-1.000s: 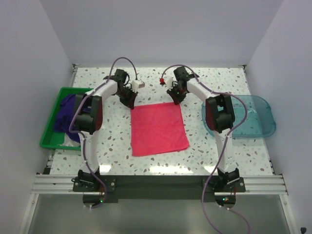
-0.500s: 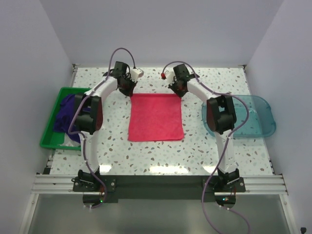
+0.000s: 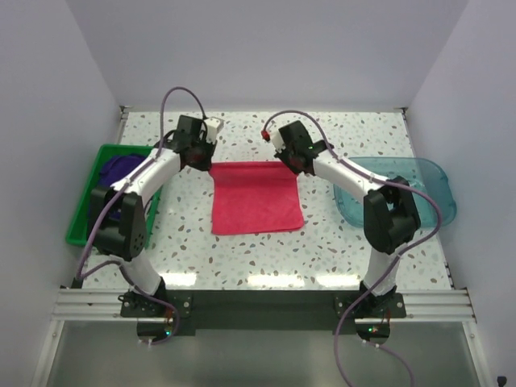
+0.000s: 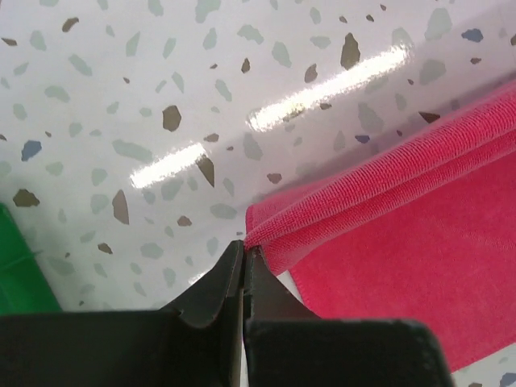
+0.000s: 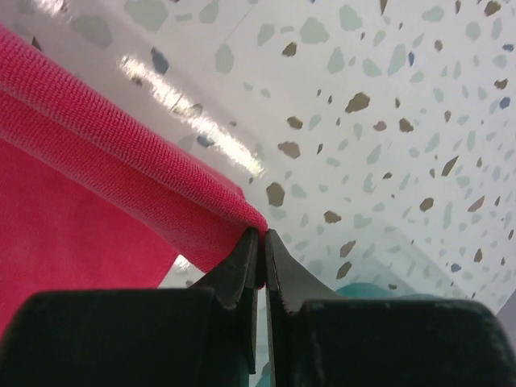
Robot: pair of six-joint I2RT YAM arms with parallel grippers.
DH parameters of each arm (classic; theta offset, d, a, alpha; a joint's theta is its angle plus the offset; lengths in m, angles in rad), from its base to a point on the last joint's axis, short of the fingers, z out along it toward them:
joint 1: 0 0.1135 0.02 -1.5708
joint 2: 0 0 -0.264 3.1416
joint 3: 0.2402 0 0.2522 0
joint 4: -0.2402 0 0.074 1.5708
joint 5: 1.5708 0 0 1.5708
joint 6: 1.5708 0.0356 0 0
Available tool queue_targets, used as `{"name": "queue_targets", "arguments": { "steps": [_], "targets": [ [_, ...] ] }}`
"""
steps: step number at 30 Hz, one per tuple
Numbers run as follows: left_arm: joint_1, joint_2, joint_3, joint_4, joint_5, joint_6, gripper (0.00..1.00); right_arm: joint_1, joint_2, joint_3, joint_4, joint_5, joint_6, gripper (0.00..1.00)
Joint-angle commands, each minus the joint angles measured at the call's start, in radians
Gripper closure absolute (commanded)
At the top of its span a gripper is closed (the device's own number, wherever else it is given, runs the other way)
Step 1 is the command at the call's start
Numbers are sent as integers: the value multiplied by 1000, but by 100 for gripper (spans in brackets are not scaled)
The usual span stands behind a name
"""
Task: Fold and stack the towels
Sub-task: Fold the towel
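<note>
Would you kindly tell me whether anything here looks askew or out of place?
Nothing spilled or damaged. The pink towel lies slightly out of square, its near edge slanting, with the left gripper and right gripper pinching its far corners. Purple towels sit crumpled in the green bin.

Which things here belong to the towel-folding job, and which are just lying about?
Job: pink towel, pinched at its far corners by the left fingers and right fingers; purple towels.
Lying about: green bin holding the purple towels; teal tray.
</note>
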Motion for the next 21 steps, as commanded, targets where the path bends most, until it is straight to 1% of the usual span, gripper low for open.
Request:
{"name": "queue_targets", "arguments": {
  "steps": [1,3,4,8,12,17,21],
  "targets": [
    [0,-82,-99,21,-56,-128,100,19,-95,-99,12,126,67,100],
    [0,-128,-165,30,-27,-174,100,37,-118,-140,-3,131,105,100],
    [1,-158,-208,41,16,-187,100,42,-147,-155,-4,131,137,100],
    [0,-227,-307,62,48,-227,100,44,-201,-223,-14,86,188,100],
    [0,-240,-355,62,100,-251,100,47,-234,-297,-14,48,243,100],
    [-2,-244,-410,92,163,-285,100,53,-233,-347,4,-21,288,100],
    [-2,-243,-423,95,154,-285,100,57,-228,-369,27,-53,306,100]
  ]
}}
